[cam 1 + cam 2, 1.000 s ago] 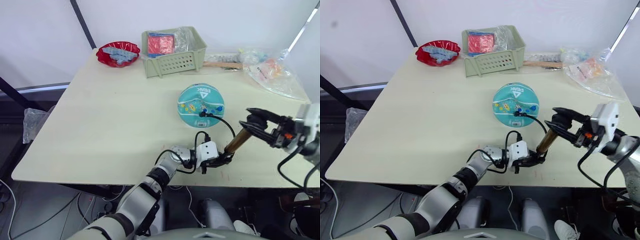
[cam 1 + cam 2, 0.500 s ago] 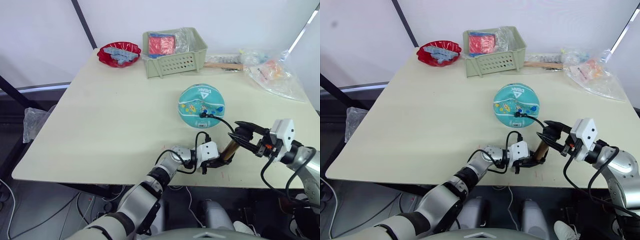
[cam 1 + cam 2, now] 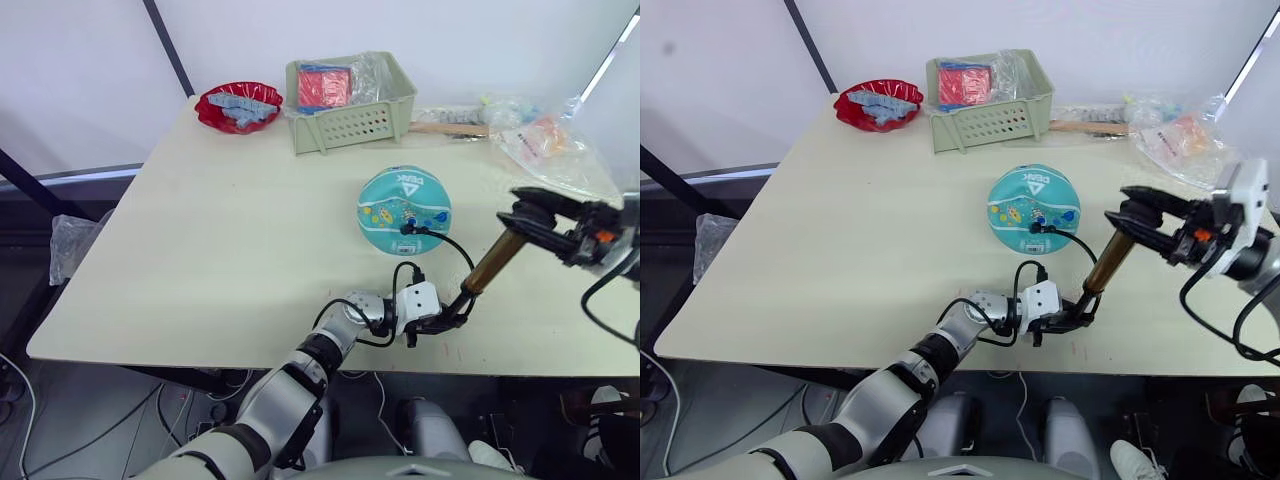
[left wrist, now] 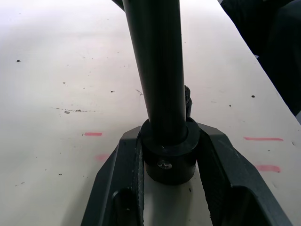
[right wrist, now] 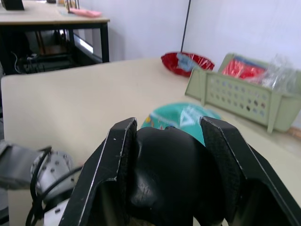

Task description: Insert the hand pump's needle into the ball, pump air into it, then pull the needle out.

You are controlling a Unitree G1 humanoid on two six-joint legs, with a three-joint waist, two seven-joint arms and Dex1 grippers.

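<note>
You have a wide tan table (image 3: 230, 240) in front of you, with most of its left half and middle bare. Along its far edge sit a green basket (image 3: 348, 102), a red bowl (image 3: 238, 106) to the left of it, and clear plastic bags (image 3: 545, 145) at the far right corner.

The ball (image 3: 404, 210) rests right of centre, well clear of the basket and well back from the near edge. The needle (image 3: 405, 229) sits at its near side, its tip hidden against the surface, and the black hose (image 3: 452, 252) loops from there down toward your left gripper.

The pump (image 3: 490, 266) stands tilted just inside the near edge, its base low and its top leaning up and to the right. Your left gripper (image 3: 440, 322) is clamped on the pump's black base collar (image 4: 169, 157), one finger on either side, close above the tabletop near some red marks (image 4: 263, 139). Your right gripper (image 3: 535, 210) is raised over the right side of the table, fingers (image 5: 121, 162) squeezed around the pump's black handle (image 5: 164, 172), with the pump's bronze body stretching between the two grippers.
</note>
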